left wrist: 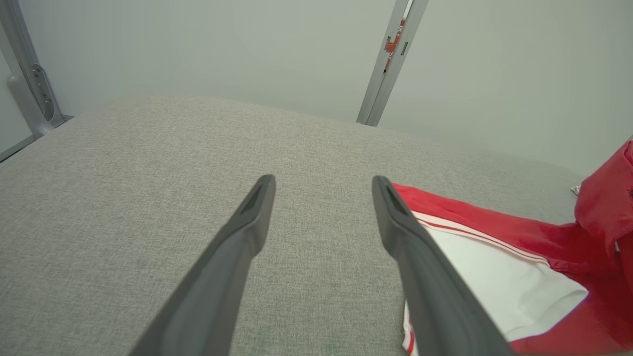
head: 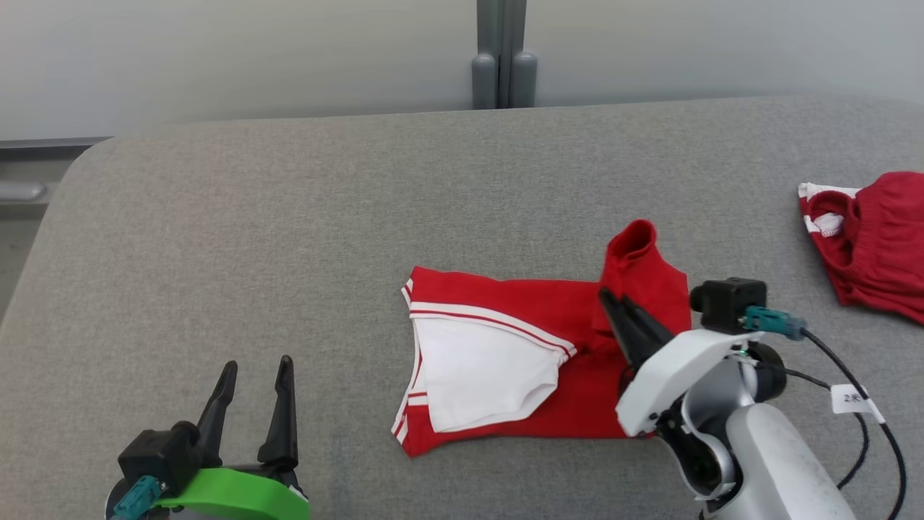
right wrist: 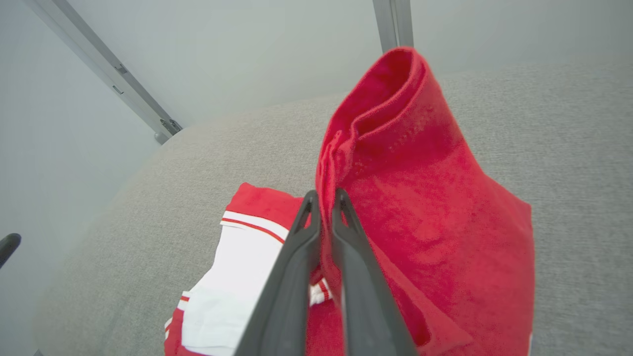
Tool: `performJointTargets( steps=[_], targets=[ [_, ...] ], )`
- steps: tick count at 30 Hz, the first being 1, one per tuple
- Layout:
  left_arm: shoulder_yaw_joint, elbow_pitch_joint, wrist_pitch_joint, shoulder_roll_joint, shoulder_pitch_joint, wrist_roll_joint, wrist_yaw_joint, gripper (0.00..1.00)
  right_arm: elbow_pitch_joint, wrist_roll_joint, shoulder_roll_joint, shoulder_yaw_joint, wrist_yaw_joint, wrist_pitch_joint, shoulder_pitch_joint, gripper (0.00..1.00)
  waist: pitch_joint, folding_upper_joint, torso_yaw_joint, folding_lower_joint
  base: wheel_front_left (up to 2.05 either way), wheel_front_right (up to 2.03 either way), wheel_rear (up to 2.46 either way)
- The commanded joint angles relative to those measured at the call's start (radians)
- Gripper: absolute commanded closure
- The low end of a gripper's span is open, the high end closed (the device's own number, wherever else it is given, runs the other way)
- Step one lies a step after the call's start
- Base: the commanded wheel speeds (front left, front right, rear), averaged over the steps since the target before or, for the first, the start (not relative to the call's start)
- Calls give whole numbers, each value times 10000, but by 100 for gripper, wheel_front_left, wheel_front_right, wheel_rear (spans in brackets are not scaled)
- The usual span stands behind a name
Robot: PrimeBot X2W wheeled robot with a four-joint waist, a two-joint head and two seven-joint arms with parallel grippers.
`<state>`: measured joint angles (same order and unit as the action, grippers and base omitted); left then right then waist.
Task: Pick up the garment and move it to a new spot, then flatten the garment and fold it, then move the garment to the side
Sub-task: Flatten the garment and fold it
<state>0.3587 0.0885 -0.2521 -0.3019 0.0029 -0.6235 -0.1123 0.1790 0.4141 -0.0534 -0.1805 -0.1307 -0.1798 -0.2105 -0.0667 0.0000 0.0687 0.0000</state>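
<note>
Right gripper [right wrist: 326, 195] is clamped down, fingers nearly touching, pinching a red fold of the garment [head: 577, 404]. That fold stands up off the cloth with a rolled hem at its top. Left gripper [head: 258, 362] is spread wide with nothing between the fingers, and in the left wrist view there's just bare grey weave in the gap. Garment is red with a white panel and white stripe trim. It lies on the grey fabric-covered table [head: 289, 231], straight out in front of the grey post [head: 503, 58] on the robot's side and well clear of it. The rest of it is mostly flat, with the white panel on the part left of the post line and the lifted fold on the part right of it. Left gripper is well to the left of the post, about level with the near part of the garment, apart from the cloth. Second red garment [head: 877, 238] is bunched far right of the post at the frame edge, apart from the first. Black cable with a white tag [head: 848, 399] hangs off the right wrist, right of the post.
</note>
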Motion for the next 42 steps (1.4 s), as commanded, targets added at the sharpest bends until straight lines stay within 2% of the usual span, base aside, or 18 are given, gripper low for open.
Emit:
performJointTargets(
  steps=[1,5,10,18,25,26,27,28,34,38,42],
  targets=[
    [27,27,-23,18,-213,-33,53,0,-54,195,10,-300,2,-69,-145,100,-33,0,237,0,0,0,0],
    [157,102,-18,96,-330,28,135,0,267,965,17,-1489,2,-42,-513,100,-115,0,586,0,0,0,0],
    [284,208,2,160,-486,79,221,0,1154,1599,21,-2456,2,265,-1128,100,-198,0,1050,0,0,0,0],
    [438,379,-4,267,-617,92,331,0,2952,2350,19,-3292,2,796,-2209,100,-321,0,1686,0,0,0,0],
    [540,546,-44,384,-679,122,384,0,4314,3090,24,-4052,0,1100,-2977,100,-345,0,1946,0,0,0,0],
    [552,563,-38,398,-684,127,387,0,4435,3215,35,-4223,0,1085,-3032,96,-342,0,1959,0,0,0,0],
    [564,588,-45,414,-679,133,390,0,4544,3298,27,-4420,0,1255,-3162,37,-340,0,1968,0,0,0,0],
    [569,595,-47,420,-676,137,395,0,4610,3330,21,-4473,2,1363,-3230,0,-339,0,1969,0,0,0,0],
    [563,634,-66,473,-656,135,403,0,4891,3686,6,-4980,2,2268,-3639,0,-362,0,1813,0,0,0,0],
    [576,615,-92,489,-708,223,431,0,5269,3065,8,-4699,2,3209,-3887,0,-387,0,1579,0,0,0,0],
    [621,616,-111,517,-873,383,498,0,5792,1899,8,-3774,2,4098,-4040,0,-369,0,1255,0,0,0,0]
  ],
)
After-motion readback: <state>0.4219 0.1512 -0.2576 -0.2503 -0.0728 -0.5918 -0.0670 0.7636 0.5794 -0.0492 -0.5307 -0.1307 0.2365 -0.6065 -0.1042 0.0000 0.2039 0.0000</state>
